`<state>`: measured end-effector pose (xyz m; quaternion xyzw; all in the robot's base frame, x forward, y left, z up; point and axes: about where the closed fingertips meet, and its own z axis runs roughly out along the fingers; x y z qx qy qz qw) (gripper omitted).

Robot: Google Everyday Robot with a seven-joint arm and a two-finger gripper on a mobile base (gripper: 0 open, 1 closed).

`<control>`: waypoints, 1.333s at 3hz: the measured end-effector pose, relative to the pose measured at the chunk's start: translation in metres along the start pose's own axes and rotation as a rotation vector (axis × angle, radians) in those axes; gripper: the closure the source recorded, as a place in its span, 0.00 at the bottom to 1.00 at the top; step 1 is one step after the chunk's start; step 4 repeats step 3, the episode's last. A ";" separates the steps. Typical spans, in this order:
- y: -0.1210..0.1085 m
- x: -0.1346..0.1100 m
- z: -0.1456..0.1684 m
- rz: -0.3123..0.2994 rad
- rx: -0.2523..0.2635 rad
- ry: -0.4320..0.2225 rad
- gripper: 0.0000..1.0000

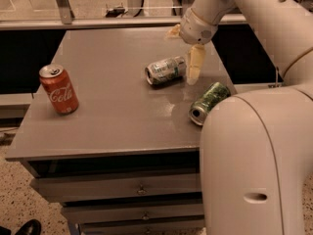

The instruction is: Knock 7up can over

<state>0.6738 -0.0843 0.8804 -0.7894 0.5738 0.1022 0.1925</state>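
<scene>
The 7up can (pixel 165 70), pale silver with green markings, lies on its side on the grey table (pixel 107 116), right of centre, its top end facing left. My gripper (pixel 184 54) hangs just above the can's right end. It is open: one cream finger (pixel 195 63) points down at the table beside the can's base, and the other finger (pixel 173 32) shows behind it, farther back. Nothing is held.
A red Coca-Cola can (pixel 58 88) stands upright near the table's left edge. A dark green patterned can (pixel 209 102) lies on its side at the right edge, next to my large white arm body (pixel 259 170). Drawers (pixel 142 192) sit below the tabletop.
</scene>
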 end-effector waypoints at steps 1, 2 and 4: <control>-0.014 0.021 -0.026 0.134 0.130 -0.053 0.00; -0.027 0.063 -0.058 0.337 0.311 -0.224 0.00; -0.028 0.088 -0.085 0.442 0.425 -0.384 0.00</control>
